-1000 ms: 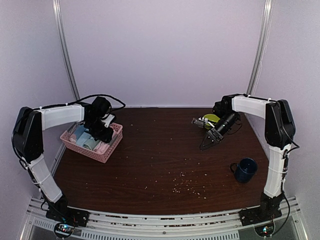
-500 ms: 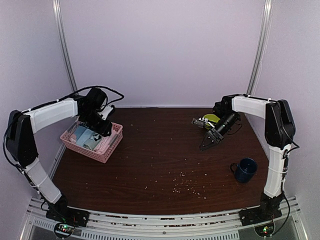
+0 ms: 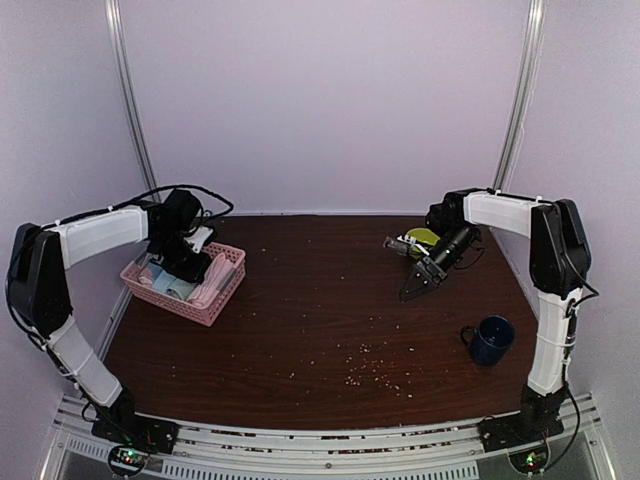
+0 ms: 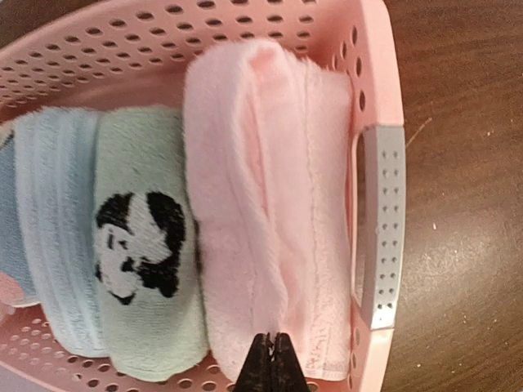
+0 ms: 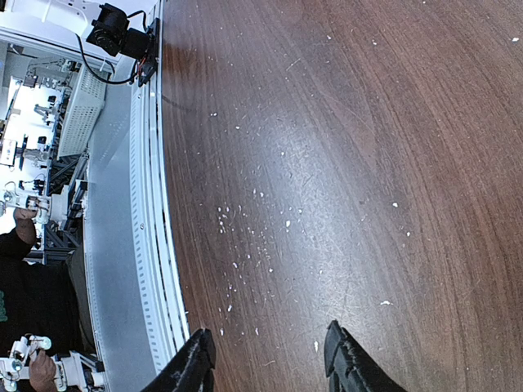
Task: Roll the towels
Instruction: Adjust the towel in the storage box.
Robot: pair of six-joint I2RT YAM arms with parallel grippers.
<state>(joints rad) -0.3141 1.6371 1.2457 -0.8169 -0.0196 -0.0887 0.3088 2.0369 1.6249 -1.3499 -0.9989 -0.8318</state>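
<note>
Purple walls stand around my brown tabletop, which has little crumbs on it.

On the left sits a pink basket with the towels inside. My left wrist view shows them lying side by side: a bit of blue towel at the edge, a light green towel with a black panda on it, and a pink towel next to the basket's handle. They look bundled up snug, but I cannot tell if they are rolled or just folded.

My left tool is pinched closed, right over the near end of the pink towel. It holds nothing that I can see. A second ago my left arm was a little lower and farther right over the basket. Now it has moved a little left and up. I think it is getting set to work on the pink towel.

On the right, my right tool is open over bare wood and has not moved. Something yellow-green sits behind it; I cannot make it out. A blue cup stands nearer.
</note>
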